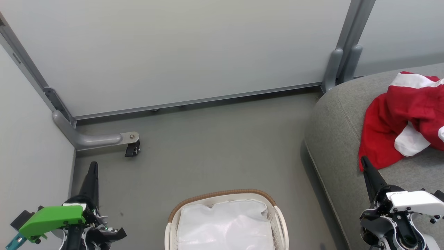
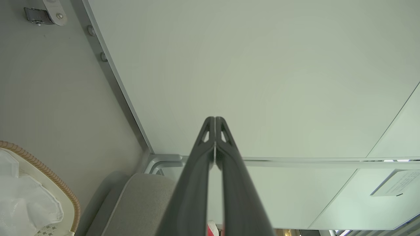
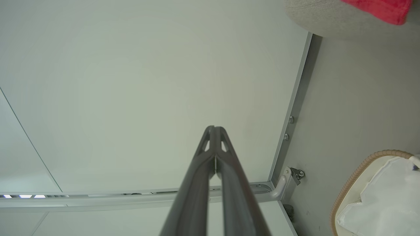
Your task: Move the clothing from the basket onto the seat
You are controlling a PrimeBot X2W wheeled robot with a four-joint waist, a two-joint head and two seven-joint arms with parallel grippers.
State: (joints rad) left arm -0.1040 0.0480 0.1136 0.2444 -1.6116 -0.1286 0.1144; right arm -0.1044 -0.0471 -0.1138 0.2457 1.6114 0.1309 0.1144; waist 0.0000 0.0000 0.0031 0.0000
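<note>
The red clothing point(image 1: 409, 118) with white panels lies crumpled on the light grey seat point(image 1: 340, 139) at the right; its edge point(image 3: 380, 9) also peeks in at the top of the right wrist view. On the floor at bottom centre stands the white basket point(image 1: 225, 222) with its tan rim, holding a white liner point(image 1: 222, 225). My left gripper point(image 1: 93, 166) is shut at lower left, well apart from the basket, its tips point(image 2: 215, 119) pressed together with nothing between them. My right gripper point(image 1: 364, 161) is shut at lower right, just below the clothing's lower edge, holding nothing point(image 3: 215, 128).
Pale partition panels point(image 1: 180, 52) with grey metal frames enclose the back and left. A grey foot with a black caster point(image 1: 131, 147) juts onto the floor at the left. Grey floor point(image 1: 215, 152) lies between basket, wall and seat.
</note>
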